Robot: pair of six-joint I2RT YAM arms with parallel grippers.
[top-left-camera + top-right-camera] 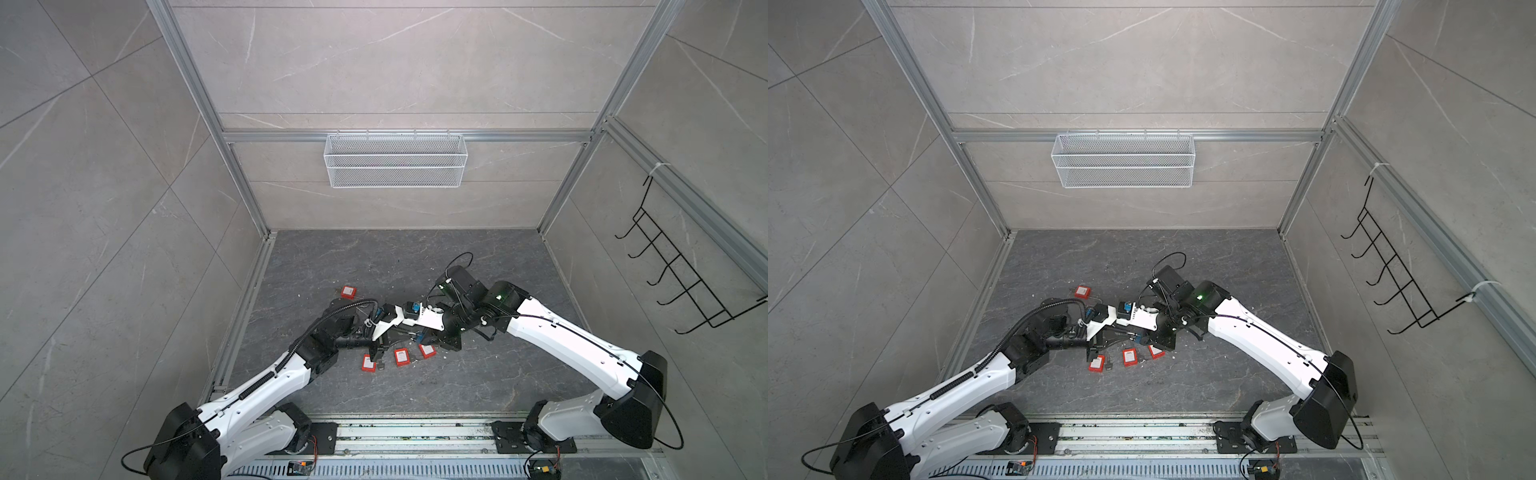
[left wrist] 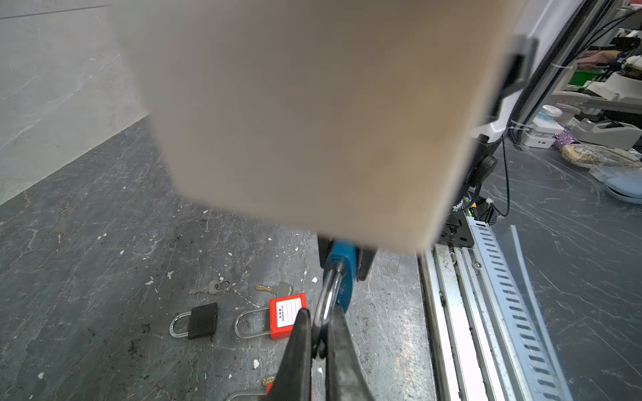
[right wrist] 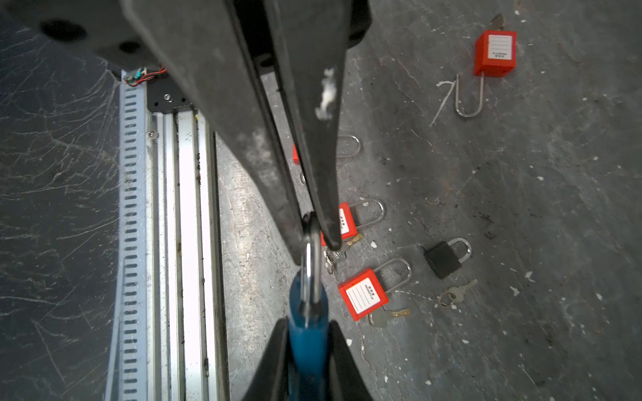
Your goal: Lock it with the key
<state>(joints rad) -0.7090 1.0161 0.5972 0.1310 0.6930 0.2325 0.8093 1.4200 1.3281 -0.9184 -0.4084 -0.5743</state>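
Top views show the left arm (image 1: 266,378) and right arm (image 1: 561,332) stretched low, meeting above the middle of the dark floor (image 1: 415,257). The left gripper (image 2: 319,312) pinches the steel shackle (image 2: 328,295) of the blue padlock (image 2: 342,257). The right gripper (image 3: 307,324) clamps the padlock's body, so it hangs between them. A loose key (image 3: 458,291) lies on the floor near a black padlock (image 3: 444,260).

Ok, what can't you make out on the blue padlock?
- Blue padlock keyhole: hidden by jaws of the right gripper, right wrist view.
- Shackle latched or not: edge-on in both wrist views.
- Padlock's far end: behind a blurred pale mass, left wrist view.
- Both top views: grip too small to read.
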